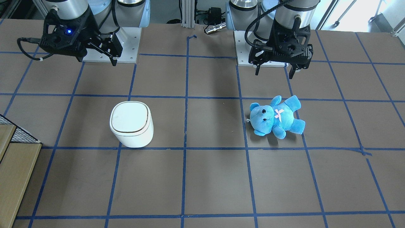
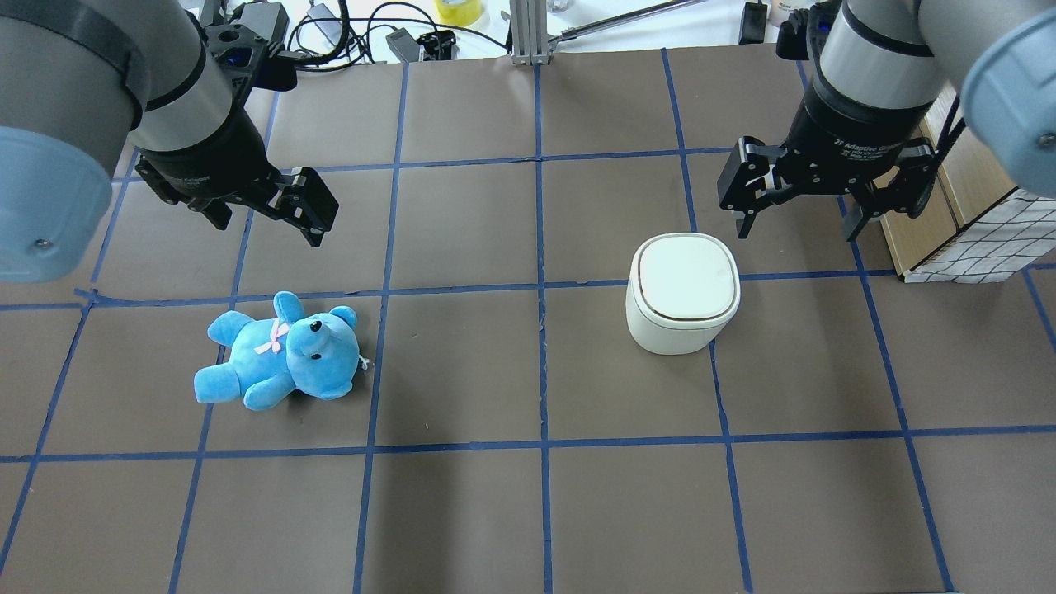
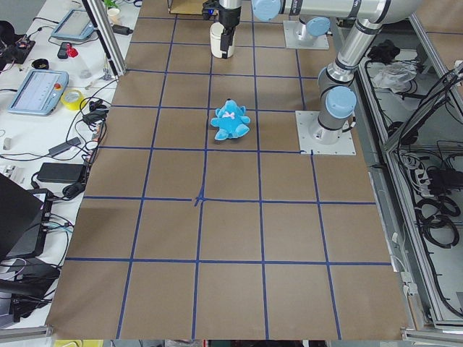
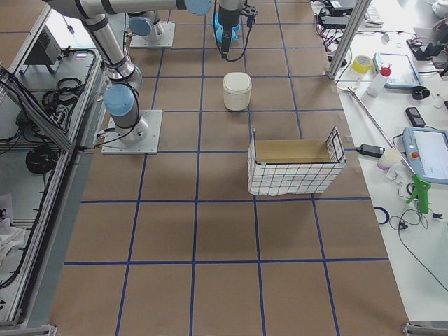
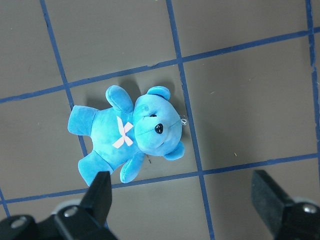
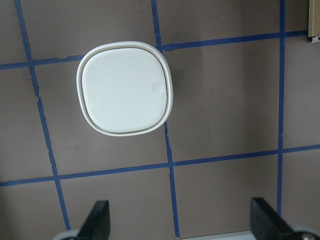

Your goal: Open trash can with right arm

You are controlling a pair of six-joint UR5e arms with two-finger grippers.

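Trash can (image 1: 131, 124) upright on table (image 1: 205, 183), lid closed | right gripper (image 2: 794, 233) hovers near trash can, jaws wide, empty | left gripper (image 1: 274, 74) wide, empty | teddy bear (image 1: 275, 116) well apart from trash can

smooth glossy plastic trash can (image 2: 682, 294), plush teddy bear (image 2: 280, 352)

One bin (image 1: 131, 124), one bear (image 1: 276, 116), one basket (image 4: 294, 178)
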